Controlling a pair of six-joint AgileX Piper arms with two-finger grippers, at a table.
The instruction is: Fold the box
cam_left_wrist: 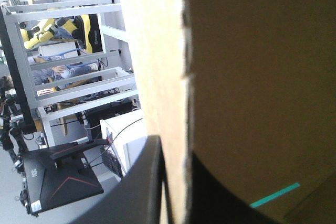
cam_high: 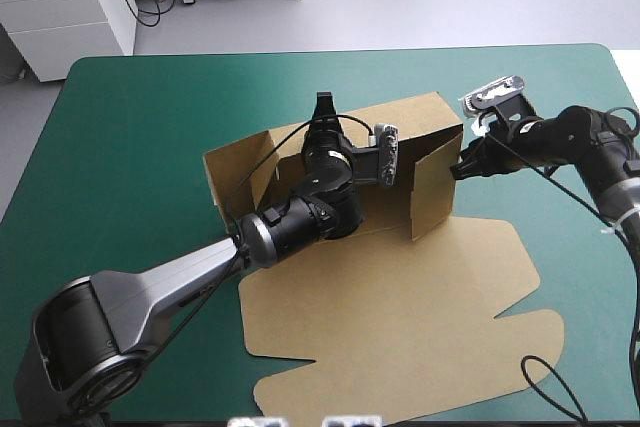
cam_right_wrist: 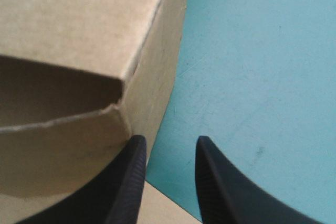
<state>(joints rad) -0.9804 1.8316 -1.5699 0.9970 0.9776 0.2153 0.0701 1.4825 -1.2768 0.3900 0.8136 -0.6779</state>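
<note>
The brown box (cam_high: 405, 119) stands mid-table with its walls raised and its lid (cam_high: 400, 317) lying flat toward the near edge. My left arm reaches into the tray, and the left gripper (cam_high: 322, 109) is at the top of the far wall. In the left wrist view the gripper (cam_left_wrist: 176, 148) is shut on that wall's edge (cam_left_wrist: 157, 51), one black finger (cam_left_wrist: 142, 187) on each side. My right gripper (cam_high: 461, 168) sits outside the box's right wall. In the right wrist view it (cam_right_wrist: 168, 142) is open, beside the box corner (cam_right_wrist: 126, 114), with mostly teal-green cover between the fingers.
Teal-green cover (cam_high: 130, 147) stretches wide on the left of the box and beyond its far wall. The flat lid takes up most of the near middle. The table's right edge (cam_high: 628, 87) lies just behind my right arm.
</note>
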